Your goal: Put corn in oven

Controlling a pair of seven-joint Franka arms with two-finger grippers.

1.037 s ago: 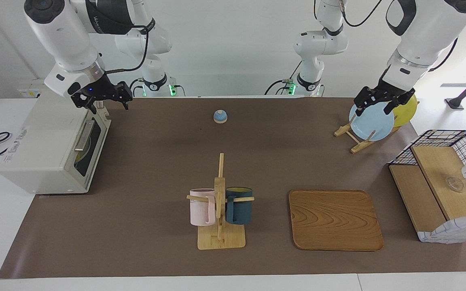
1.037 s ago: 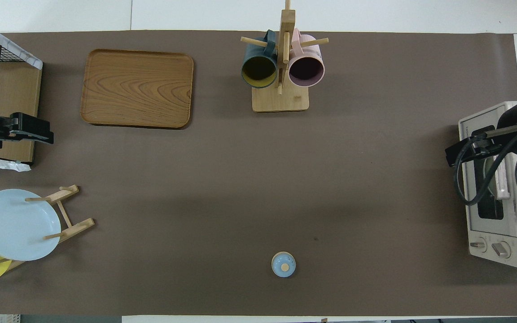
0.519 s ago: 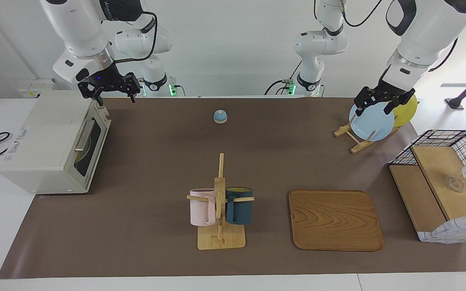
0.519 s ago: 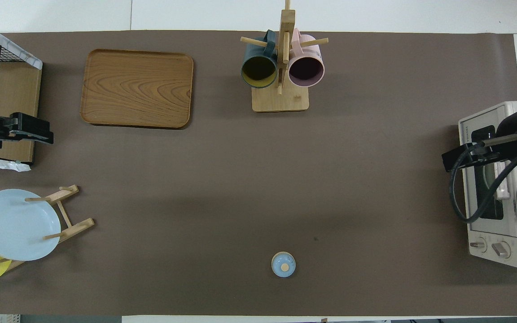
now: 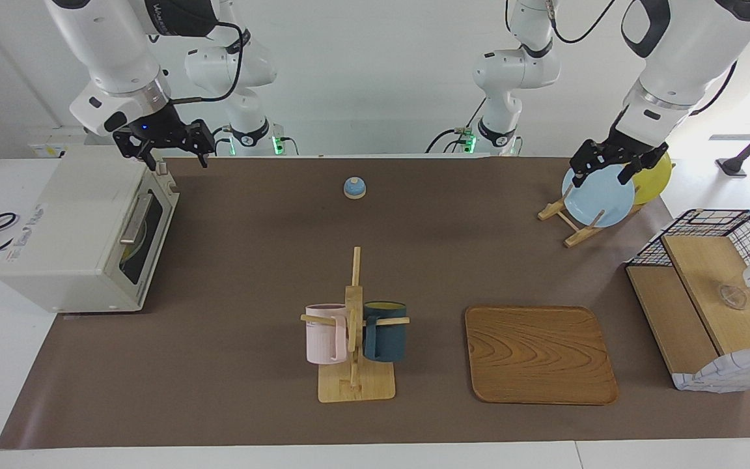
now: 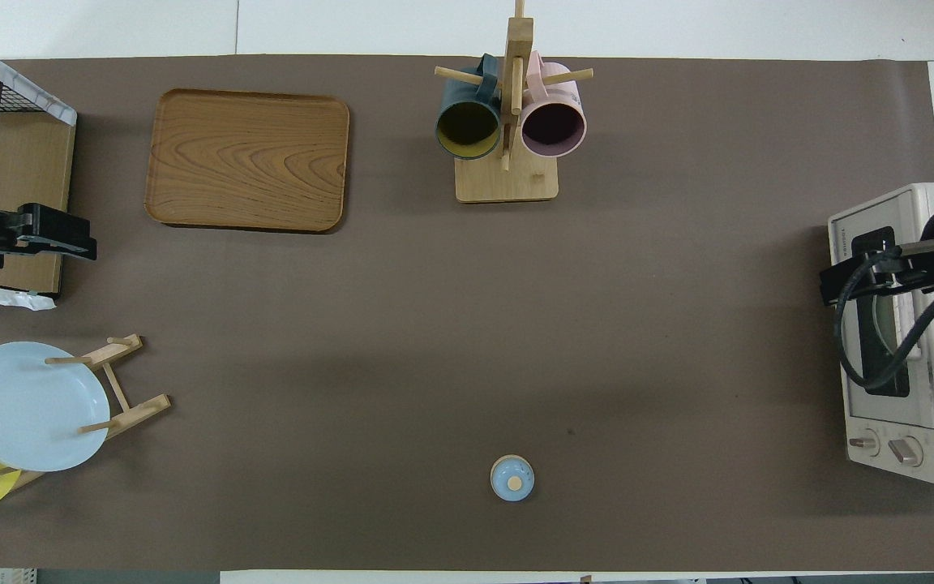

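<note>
The off-white oven (image 5: 75, 221) stands at the right arm's end of the table, also in the overhead view (image 6: 897, 422). Its dark glass door with the silver handle (image 5: 135, 218) is shut. A yellowish shape (image 5: 129, 251) shows dimly through the glass; I cannot tell if it is the corn. No corn lies on the table. My right gripper (image 5: 176, 157) hangs open and empty over the oven's door side, seen from above (image 6: 840, 280). My left gripper (image 5: 601, 173) waits open and empty over the wire basket, seen from above.
A blue bell (image 5: 354, 187) sits near the robots at mid-table. A wooden mug rack (image 5: 354, 326) with a pink and a dark mug, a wooden tray (image 5: 540, 355), a rack with a blue plate (image 5: 599, 198) and a yellow plate (image 5: 655, 172), and a wire basket (image 5: 707, 299) stand around.
My right gripper rose a little over the oven's door side and shifted slightly above it. The oven door stayed shut. The left arm has not moved.
</note>
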